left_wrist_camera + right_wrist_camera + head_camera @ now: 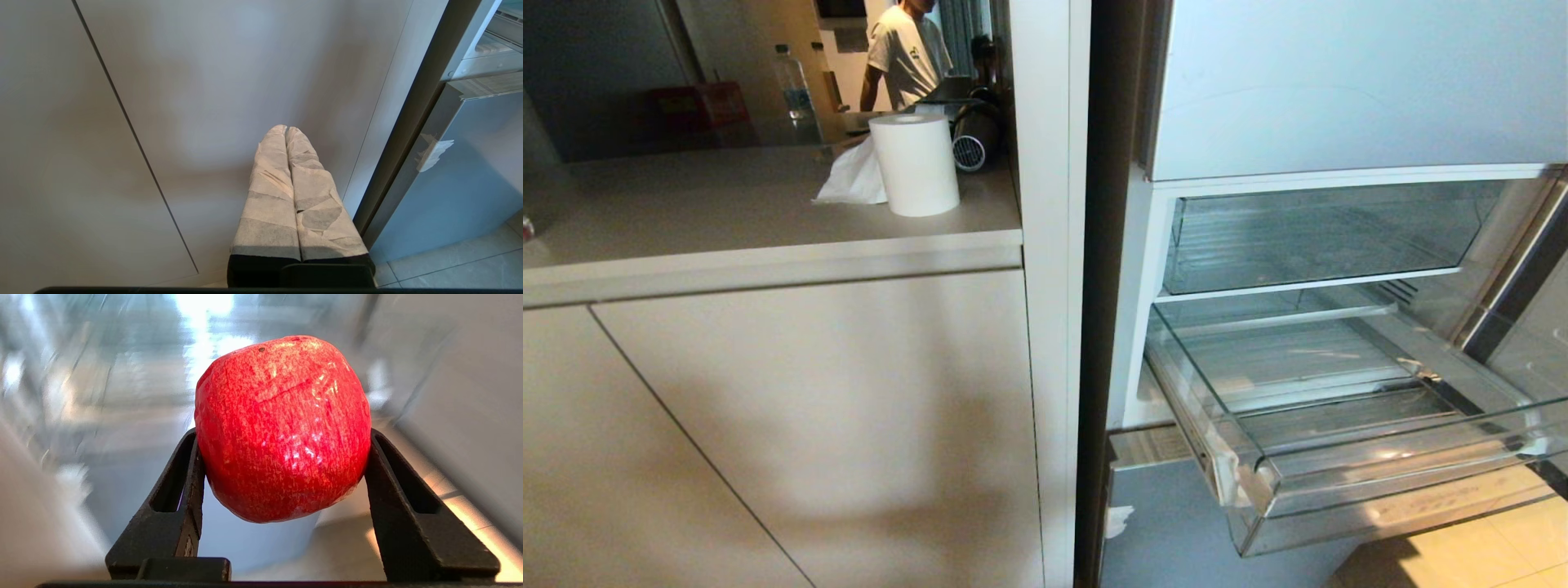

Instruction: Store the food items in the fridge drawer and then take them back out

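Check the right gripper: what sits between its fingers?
The red apple, clamped between the right gripper's two black fingers, shown in the right wrist view.

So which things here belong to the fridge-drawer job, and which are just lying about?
Job:
- apple, held in right gripper
- fridge drawer, pulled out, nothing visible in it
- fridge

Lying about:
- paper roll on the counter
- water bottle
- left gripper, shut, by the cabinet

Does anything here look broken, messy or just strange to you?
A few oddities. White tape scraps cling to the pulled-out fridge drawer's front corner and to the fridge door edge. The left gripper has fingers wrapped in paper-like tape. A crumpled tissue lies beside the paper roll. The apple in the right gripper looks undamaged.
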{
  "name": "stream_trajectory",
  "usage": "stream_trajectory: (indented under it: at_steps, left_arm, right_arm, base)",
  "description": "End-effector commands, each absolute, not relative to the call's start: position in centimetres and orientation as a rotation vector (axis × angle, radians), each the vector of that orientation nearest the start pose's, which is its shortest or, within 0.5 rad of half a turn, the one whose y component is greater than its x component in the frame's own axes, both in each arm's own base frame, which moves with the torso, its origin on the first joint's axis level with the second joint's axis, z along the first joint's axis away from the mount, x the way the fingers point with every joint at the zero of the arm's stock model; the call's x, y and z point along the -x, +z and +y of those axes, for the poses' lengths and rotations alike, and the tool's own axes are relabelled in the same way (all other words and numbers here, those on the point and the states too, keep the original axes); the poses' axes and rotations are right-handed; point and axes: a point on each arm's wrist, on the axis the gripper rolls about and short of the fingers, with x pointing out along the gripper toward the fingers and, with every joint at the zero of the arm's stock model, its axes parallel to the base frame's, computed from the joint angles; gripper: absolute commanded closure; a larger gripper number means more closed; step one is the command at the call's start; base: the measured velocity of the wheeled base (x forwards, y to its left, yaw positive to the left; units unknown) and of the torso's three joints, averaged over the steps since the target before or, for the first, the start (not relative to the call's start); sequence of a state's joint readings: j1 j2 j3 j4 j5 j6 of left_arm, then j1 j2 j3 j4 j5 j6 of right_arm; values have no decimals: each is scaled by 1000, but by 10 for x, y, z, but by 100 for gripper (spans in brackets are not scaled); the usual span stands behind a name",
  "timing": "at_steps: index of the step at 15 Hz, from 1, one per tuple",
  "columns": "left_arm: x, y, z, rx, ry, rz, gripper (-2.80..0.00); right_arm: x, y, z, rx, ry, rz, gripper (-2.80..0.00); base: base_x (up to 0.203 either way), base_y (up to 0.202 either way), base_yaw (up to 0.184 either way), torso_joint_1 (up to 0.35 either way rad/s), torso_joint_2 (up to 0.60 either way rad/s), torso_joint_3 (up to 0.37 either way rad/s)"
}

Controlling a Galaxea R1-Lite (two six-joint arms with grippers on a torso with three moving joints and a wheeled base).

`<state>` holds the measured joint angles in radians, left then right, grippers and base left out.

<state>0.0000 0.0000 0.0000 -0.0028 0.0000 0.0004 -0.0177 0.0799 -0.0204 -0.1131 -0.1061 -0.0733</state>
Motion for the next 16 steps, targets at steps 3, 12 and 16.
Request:
stream_trajectory:
  at_steps: [3, 12, 16]
  left_arm:
    - [23, 75, 0, 0, 0, -2, 0]
    - [23, 75, 0, -2, 0, -2, 0]
    - [23, 75, 0, -2, 0, -2, 0]
  right_arm:
    - [23, 76, 0, 2, -44, 2, 0]
    - [23, 76, 0, -5, -35, 1, 0]
    - [23, 76, 0, -5, -35, 1, 0]
  base:
    - [0, 0, 0, 0, 0, 0]
    - [0, 0, 0, 0, 0, 0]
    - [0, 0, 0, 0, 0, 0]
